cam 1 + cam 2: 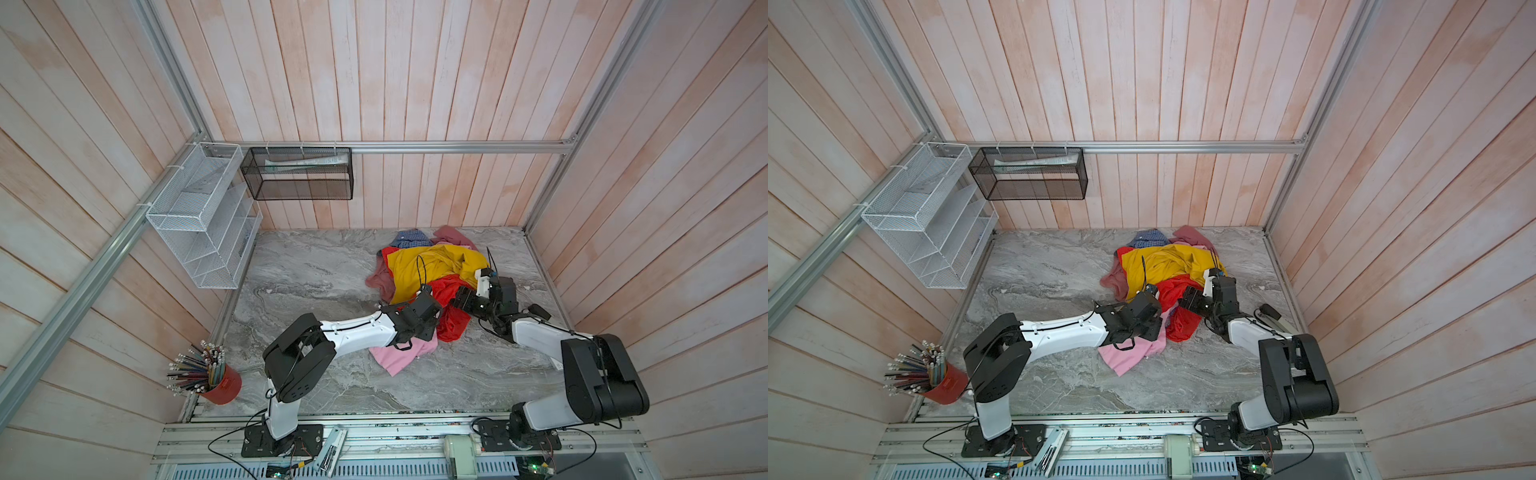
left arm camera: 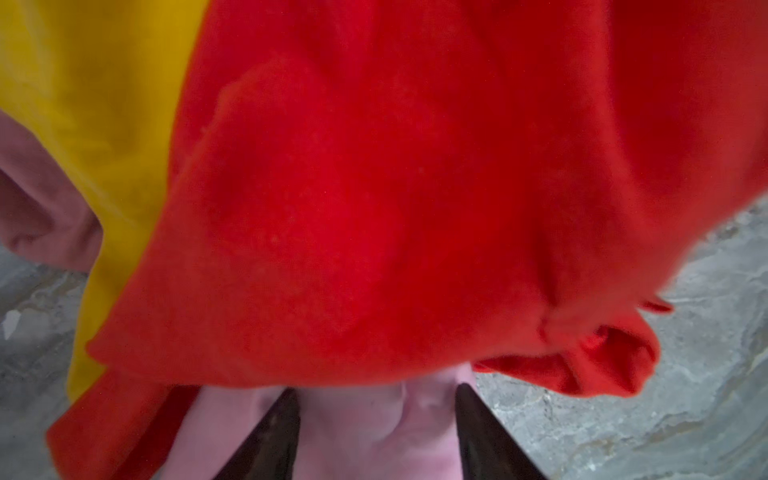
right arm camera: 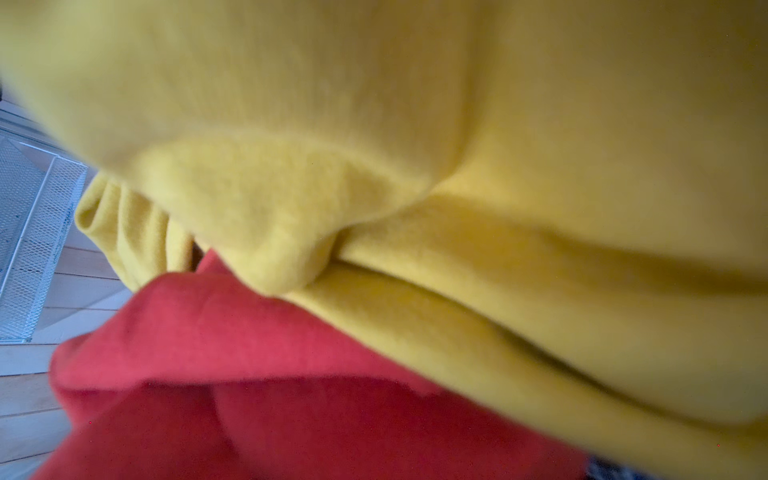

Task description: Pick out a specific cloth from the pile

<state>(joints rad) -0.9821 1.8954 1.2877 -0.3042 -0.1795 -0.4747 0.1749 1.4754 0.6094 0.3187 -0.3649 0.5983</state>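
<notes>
The light pink cloth (image 1: pixel 399 357) lies on the marble table at the near edge of the pile, partly under my left wrist. In the left wrist view, my left gripper (image 2: pixel 378 399) is open, its dark fingers (image 2: pixel 282 424) apart with the pink cloth (image 2: pixel 374 428) between them and the red garment (image 2: pixel 374 187) just ahead. The pile holds a mustard yellow garment (image 1: pixel 428 266), a red garment (image 1: pixel 451 324), a blue checked one (image 1: pixel 409 237) and dusty rose fabric (image 1: pixel 451 235). My right gripper (image 1: pixel 463 300) is pushed into the red and yellow cloth, its fingers hidden.
A white wire rack (image 1: pixel 208 224) and a black mesh basket (image 1: pixel 299 174) hang on the back-left walls. A red cup of pencils (image 1: pixel 220 384) stands at the table's near left corner. Bare marble table (image 1: pixel 316 282) stretches left of the pile. Wooden walls close in three sides.
</notes>
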